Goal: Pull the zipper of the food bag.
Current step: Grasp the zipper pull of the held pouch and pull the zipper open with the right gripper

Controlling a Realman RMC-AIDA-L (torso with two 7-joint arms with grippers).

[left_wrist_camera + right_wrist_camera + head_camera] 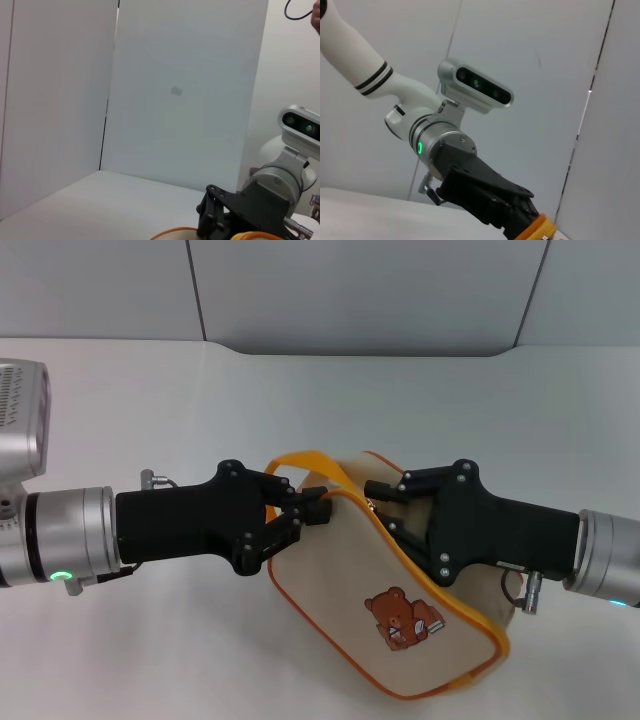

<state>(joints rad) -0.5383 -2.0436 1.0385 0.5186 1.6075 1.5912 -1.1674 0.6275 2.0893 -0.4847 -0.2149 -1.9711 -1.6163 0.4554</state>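
Observation:
The food bag (350, 585), beige with orange piping and a brown bear print (403, 619), lies on its side on the white table. Its orange strap handle (305, 460) arches over the left end. The zipper (425, 575) runs as an orange-yellow band along the lid edge; its silver pull tab shows at my right gripper's fingers. My left gripper (316, 511) is shut at the band's left end. My right gripper (386, 508) has the bag's top edge between its part-open fingers. The left wrist view shows the right gripper (210, 225) and a bit of orange strap (172, 233). The right wrist view shows the left gripper (522, 220).
The white table (150, 400) stretches out behind and to both sides of the bag. Grey wall panels (360, 290) close off the back. The bag's lower right corner lies near the front of the head view.

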